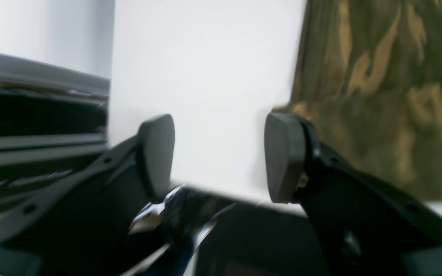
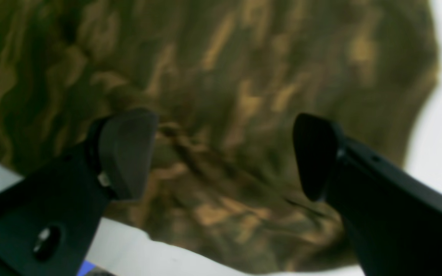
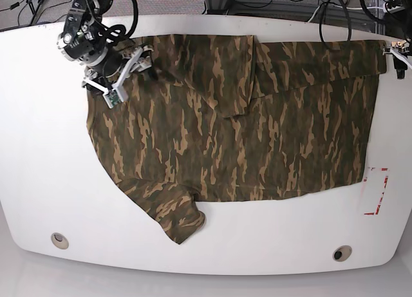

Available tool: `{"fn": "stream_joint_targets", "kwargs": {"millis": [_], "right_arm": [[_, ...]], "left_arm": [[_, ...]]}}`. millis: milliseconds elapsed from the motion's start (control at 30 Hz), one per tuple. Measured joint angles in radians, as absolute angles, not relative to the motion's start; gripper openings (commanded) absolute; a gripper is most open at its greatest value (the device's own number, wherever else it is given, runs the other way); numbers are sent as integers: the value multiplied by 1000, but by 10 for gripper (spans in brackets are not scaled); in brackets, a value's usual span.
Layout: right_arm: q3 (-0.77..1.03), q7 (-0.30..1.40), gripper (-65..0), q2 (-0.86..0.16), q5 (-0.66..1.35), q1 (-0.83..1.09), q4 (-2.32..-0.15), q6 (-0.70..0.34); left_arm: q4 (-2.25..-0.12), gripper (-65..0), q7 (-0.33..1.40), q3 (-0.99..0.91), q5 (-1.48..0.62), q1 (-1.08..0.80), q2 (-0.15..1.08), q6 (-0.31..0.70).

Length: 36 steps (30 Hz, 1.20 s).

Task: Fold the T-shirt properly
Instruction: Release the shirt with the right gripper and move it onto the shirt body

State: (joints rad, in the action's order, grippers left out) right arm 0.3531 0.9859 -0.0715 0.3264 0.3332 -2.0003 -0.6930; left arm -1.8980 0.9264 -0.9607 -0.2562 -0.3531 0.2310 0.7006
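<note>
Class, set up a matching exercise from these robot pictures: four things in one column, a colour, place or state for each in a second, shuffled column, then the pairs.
Things
1. T-shirt
2. table
3. right gripper
4. red marks

Descriptions
A. white
B. open, above the shirt's far corner on the base view's left
C. camouflage print, spread out with one sleeve folded in
D. on the table near the hem

Pairs: 1-C, 2-A, 3-B, 4-D

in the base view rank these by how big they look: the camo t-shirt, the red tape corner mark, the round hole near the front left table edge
1. Camouflage-print fabric T-shirt, largest by far.
2. Red tape corner mark on the white table.
3. Small round hole, slightly smaller than the mark; it sits nearer the camera, so this gap is unsure.
</note>
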Motion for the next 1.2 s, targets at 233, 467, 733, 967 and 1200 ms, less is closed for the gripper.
{"fn": "stream_joint_targets", "kwargs": {"millis": [233,467,733,967,1200], "right_arm": [[180,986,-105,-81,320,291,-2000,-693],[39,974,-105,-78,332,232,-1980,-693],[-110,977,-105,-77,326,153,-1882,-693],[-170,953,-119,-78,321,123,-1773,-693],[-183,910,-266,-86,322,117,-1722,-692]], "left_arm": [[-1867,-303,929,-994,-278,-352,231,701],[-1866,-303,927,-1003,-276,-348,231,700],[-1866,-304,928,-1028,-270,-357,233,700],[-1866,-304,927,-1028,-274,-357,235,701],[-1866,-304,927,-1028,-272,-371,236,701]]}}
